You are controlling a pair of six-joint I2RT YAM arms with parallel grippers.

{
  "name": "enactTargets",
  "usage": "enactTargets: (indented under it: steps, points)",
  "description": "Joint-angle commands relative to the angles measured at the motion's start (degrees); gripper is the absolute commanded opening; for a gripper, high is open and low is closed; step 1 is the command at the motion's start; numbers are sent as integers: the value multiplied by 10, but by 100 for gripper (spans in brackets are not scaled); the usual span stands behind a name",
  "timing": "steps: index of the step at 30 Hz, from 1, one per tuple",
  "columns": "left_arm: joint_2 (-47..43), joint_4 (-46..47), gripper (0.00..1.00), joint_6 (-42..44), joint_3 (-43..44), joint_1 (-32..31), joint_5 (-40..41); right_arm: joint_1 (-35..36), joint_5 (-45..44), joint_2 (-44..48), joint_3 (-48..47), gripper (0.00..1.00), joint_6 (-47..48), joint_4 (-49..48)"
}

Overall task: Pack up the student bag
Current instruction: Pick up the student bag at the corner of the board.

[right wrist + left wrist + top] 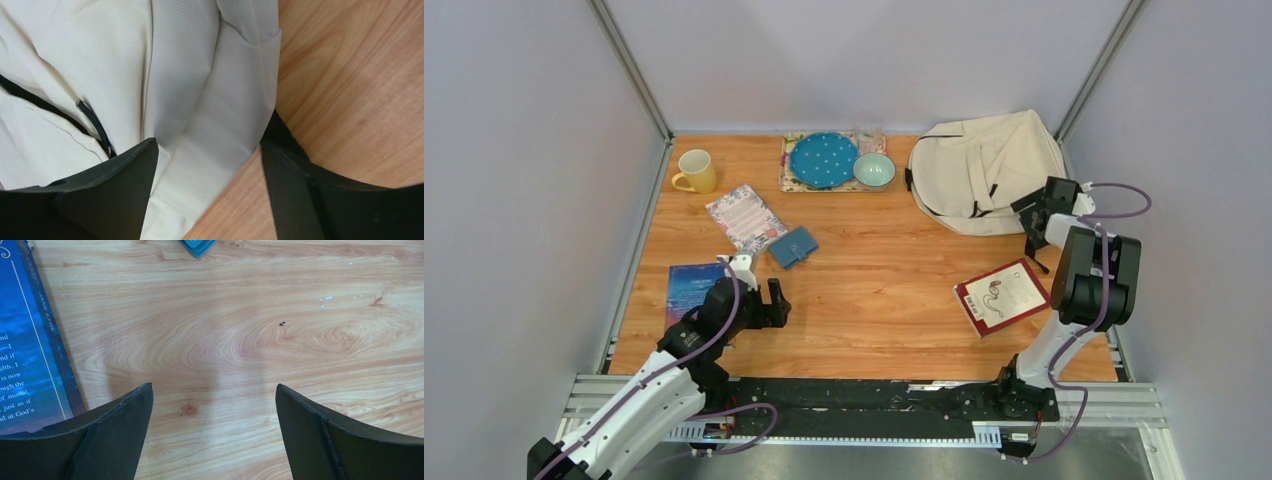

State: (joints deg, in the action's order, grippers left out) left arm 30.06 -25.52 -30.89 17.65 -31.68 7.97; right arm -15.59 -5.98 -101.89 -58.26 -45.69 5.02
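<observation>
The wooden bench [874,300] shows an orange-brown grain. At its far right corner lies the student bag [984,170], slumped and rounded, made of cream woven fabric with black straps and a black zipper pull. A red-and-white book [1002,297] lies flat in front of it, and a glossy blue book [30,350] lies at the left. At the back sit a dotted blue plate [824,158] and a yellow mug [696,172]. The right pincer [207,145] stands wide, straddling the bag's edge. The left pincer [214,390] stands wide over bare wood.
</observation>
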Motion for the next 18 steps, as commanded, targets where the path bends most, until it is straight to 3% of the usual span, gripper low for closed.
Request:
enactTargets:
  steps: [1, 2, 4, 5, 7, 8, 10, 18]
  points:
    - [-1, 8, 99, 11, 26, 3, -8, -5, -5, -23, -23, 73, -11, -45]
    - [-2, 7, 99, 10, 26, 3, -6, -5, -4, -23, -19, 64, -11, -65]
    - [-3, 6, 99, 9, 26, 3, -4, -7, -3, -24, -9, 57, -11, -74]
    - [-4, 5, 99, 8, 26, 3, -3, -8, 6, -23, -8, 44, -10, -77]
    - [-4, 5, 99, 7, 25, 3, -3, -13, 10, -16, -2, 31, -6, -80]
    - [-6, 5, 99, 7, 25, 3, -3, -15, 11, -13, 1, 17, -5, -80]
    - [-6, 6, 99, 6, 24, 3, -3, -22, 20, 0, 6, 0, -3, -80]
    - [-6, 16, 99, -8, 20, 3, -15, -37, 91, 89, 19, 0, -9, -87]
